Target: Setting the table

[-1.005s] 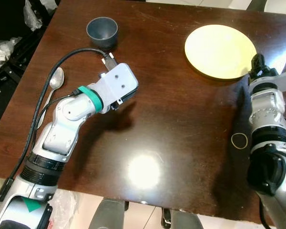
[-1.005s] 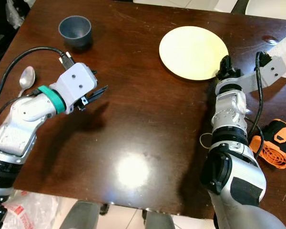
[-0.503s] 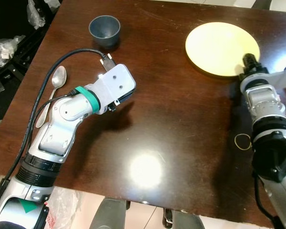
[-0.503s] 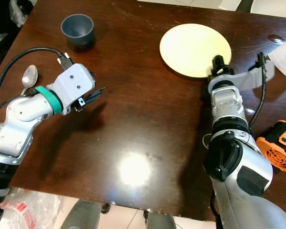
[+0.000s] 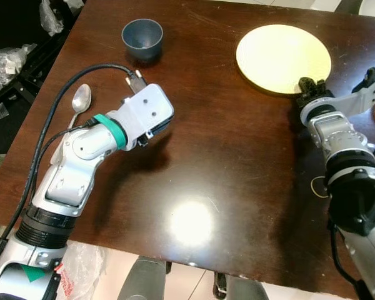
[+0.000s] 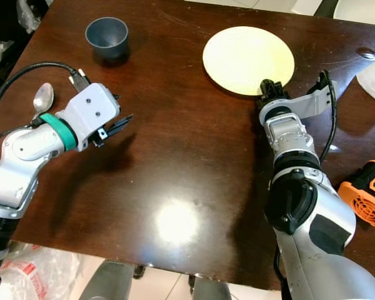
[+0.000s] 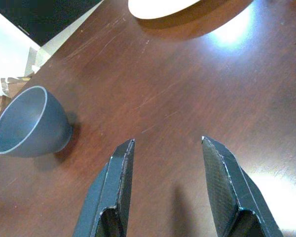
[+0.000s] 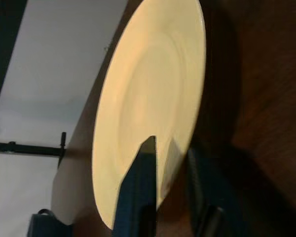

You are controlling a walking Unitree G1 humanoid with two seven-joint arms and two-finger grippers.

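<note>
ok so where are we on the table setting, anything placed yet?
Nothing looks placed yet: the spoon and grey cup lie apart near the table's left edge. In hand: the right gripper straddles the yellow plate's near rim, one finger over it. The left gripper hovers open, empty. Left: arranging all three.
</note>
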